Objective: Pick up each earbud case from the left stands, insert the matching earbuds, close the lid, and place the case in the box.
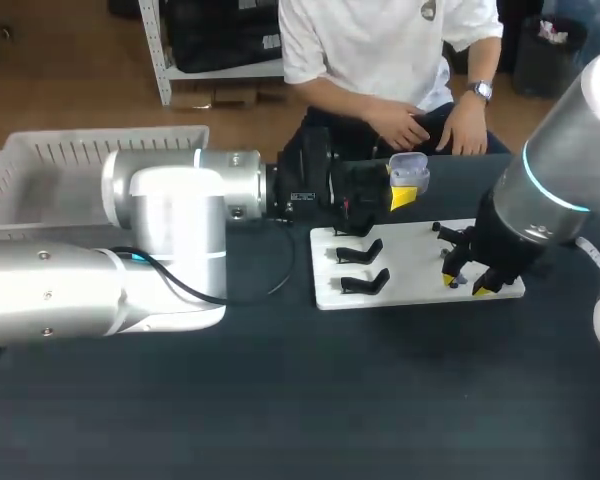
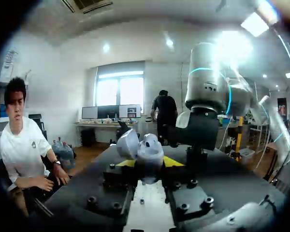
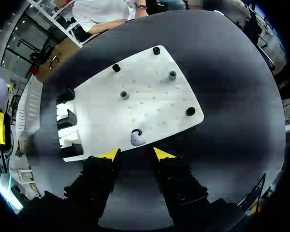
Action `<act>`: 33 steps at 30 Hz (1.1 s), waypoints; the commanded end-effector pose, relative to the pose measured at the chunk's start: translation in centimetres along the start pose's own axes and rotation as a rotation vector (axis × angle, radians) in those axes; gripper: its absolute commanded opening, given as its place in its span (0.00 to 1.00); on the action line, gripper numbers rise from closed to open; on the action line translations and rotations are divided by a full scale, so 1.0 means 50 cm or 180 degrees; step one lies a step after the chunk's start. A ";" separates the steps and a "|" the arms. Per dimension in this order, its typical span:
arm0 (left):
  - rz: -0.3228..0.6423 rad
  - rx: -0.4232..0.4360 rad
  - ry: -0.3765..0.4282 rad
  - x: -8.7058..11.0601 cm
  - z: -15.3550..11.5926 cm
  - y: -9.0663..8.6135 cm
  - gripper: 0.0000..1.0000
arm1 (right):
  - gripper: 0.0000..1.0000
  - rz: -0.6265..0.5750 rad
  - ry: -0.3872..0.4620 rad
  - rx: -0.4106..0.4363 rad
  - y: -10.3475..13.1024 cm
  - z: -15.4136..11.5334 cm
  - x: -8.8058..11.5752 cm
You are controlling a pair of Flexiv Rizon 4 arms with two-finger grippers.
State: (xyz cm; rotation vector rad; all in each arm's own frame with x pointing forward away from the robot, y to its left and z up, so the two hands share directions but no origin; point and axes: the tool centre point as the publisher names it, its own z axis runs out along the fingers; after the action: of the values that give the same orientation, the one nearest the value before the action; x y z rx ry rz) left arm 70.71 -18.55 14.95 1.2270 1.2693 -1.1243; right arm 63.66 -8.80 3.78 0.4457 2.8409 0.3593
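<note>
Currently the earbud case (image 2: 145, 150), lid open, sits clamped in the left end effector (image 2: 150, 164) above the worktop (image 1: 280, 400). The right end effector (image 3: 135, 154) hangs open over an earbud (image 3: 137, 139) on the white board (image 3: 154, 96); a skewed pinch could flick it off the board.

Soft, even light falls from overhead in the head view. The dark table (image 1: 300, 410) looks matte and carries only faint shadows. The left arm (image 1: 160, 250) shows broad pale highlights at the left of the frame. The white board (image 1: 420, 285) is the brightest patch.

In the left wrist view, strong glare flares around the right arm (image 2: 208, 82). The earbud case (image 2: 142, 150) is pale and well lit, and the left pincer (image 2: 149, 162) lies in shade.

In the right wrist view, the board glows against the darkening table. The right pincer (image 3: 136, 153) is shadowed except for its yellow tips.
</note>
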 end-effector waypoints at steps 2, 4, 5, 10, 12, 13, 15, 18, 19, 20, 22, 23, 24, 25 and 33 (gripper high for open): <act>0.0013 -0.0027 -0.0019 0.003 0.001 -0.003 0.00 | 0.40 -0.0029 0.0020 -0.0025 -0.003 0.013 -0.005; 0.0013 -0.0027 -0.0019 0.003 0.001 -0.003 0.00 | 0.40 -0.0041 0.0030 -0.0030 -0.004 0.015 -0.007; 0.0013 -0.0027 -0.0019 0.003 0.001 -0.003 0.00 | 0.40 -0.0054 0.0043 -0.0045 -0.004 0.016 -0.008; 0.0013 -0.0027 -0.0019 0.003 0.001 -0.003 0.00 | 0.39 -0.0103 0.0064 -0.0050 -0.002 0.022 -0.010; 0.0013 -0.0027 -0.0019 0.003 0.001 -0.003 0.00 | 0.38 -0.0117 0.0073 -0.0060 0.001 0.024 -0.012; 0.0013 -0.0027 -0.0019 0.003 0.001 -0.003 0.00 | 0.38 -0.0121 0.0075 -0.0062 0.002 0.024 -0.012; 0.0013 -0.0027 -0.0019 0.003 0.001 -0.003 0.00 | 0.38 -0.0131 0.0076 -0.0068 0.004 0.025 -0.015; 0.0013 -0.0027 -0.0019 0.003 0.001 -0.003 0.00 | 0.38 -0.0140 0.0079 -0.0079 0.007 0.028 -0.018; 0.0013 -0.0027 -0.0019 0.003 0.001 -0.003 0.00 | 0.37 -0.0145 0.0083 -0.0080 0.008 0.029 -0.019; 0.0013 -0.0027 -0.0019 0.003 0.001 -0.003 0.00 | 0.36 -0.0150 0.0085 -0.0081 0.009 0.030 -0.020; 0.0013 -0.0027 -0.0019 0.003 0.001 -0.003 0.00 | 0.35 -0.0156 0.0089 -0.0081 0.010 0.032 -0.022; 0.0013 -0.0027 -0.0019 0.003 0.001 -0.003 0.00 | 0.34 -0.0157 0.0091 -0.0083 0.010 0.033 -0.022; 0.0013 -0.0027 -0.0019 0.003 0.001 -0.003 0.00 | 0.34 -0.0155 0.0092 -0.0083 0.010 0.033 -0.023; 0.0013 -0.0027 -0.0019 0.003 0.001 -0.003 0.00 | 0.35 -0.0153 0.0091 -0.0083 0.010 0.033 -0.023; 0.0013 -0.0027 -0.0019 0.003 0.001 -0.003 0.00 | 0.34 -0.0125 0.0101 -0.0072 0.003 0.038 -0.024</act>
State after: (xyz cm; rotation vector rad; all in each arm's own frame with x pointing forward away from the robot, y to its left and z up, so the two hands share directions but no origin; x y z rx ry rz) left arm 70.71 -18.55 14.95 1.2270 1.2693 -1.1243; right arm 65.23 -8.71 2.35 0.3813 2.8667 0.3956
